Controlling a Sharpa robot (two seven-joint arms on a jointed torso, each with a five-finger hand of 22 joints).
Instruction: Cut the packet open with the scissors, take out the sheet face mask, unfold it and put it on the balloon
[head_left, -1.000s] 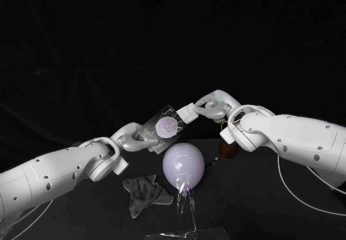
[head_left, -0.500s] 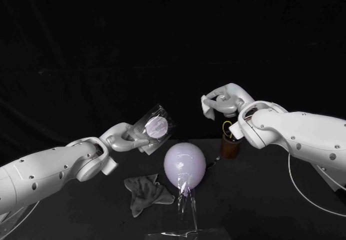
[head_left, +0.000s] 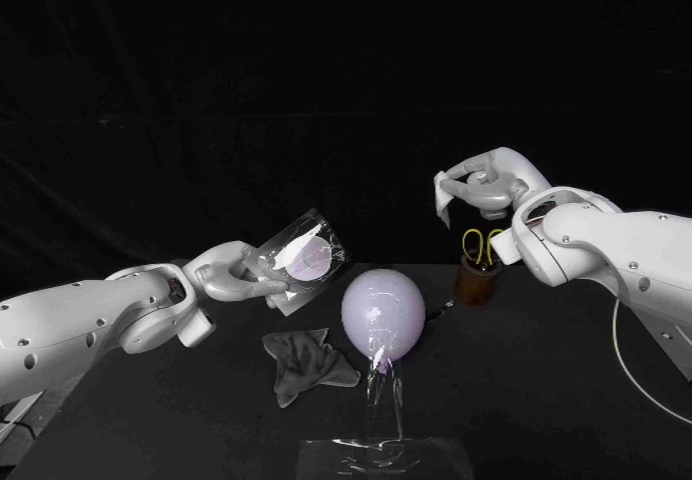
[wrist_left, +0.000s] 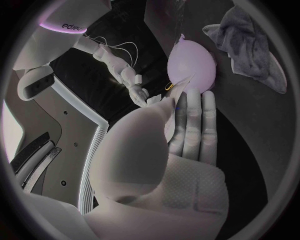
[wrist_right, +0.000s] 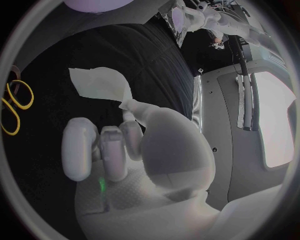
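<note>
Here, left hand (head_left: 231, 273) grips the clear plastic packet (head_left: 300, 255); right hand (head_left: 488, 185) pinches the folded white sheet mask (head_left: 443, 196) above yellow-handled scissors (head_left: 482, 245) in a brown cup (head_left: 475, 286) beside the pale purple balloon (head_left: 381, 310)

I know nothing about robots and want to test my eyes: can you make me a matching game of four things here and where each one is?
Things:
1 packet
2 folded mask
3 scissors
4 grey cloth

Places:
A lying on the table
B in the right hand
C standing in the brown holder
D in the left hand

Pairs: 1-D, 2-B, 3-C, 4-A.
</note>
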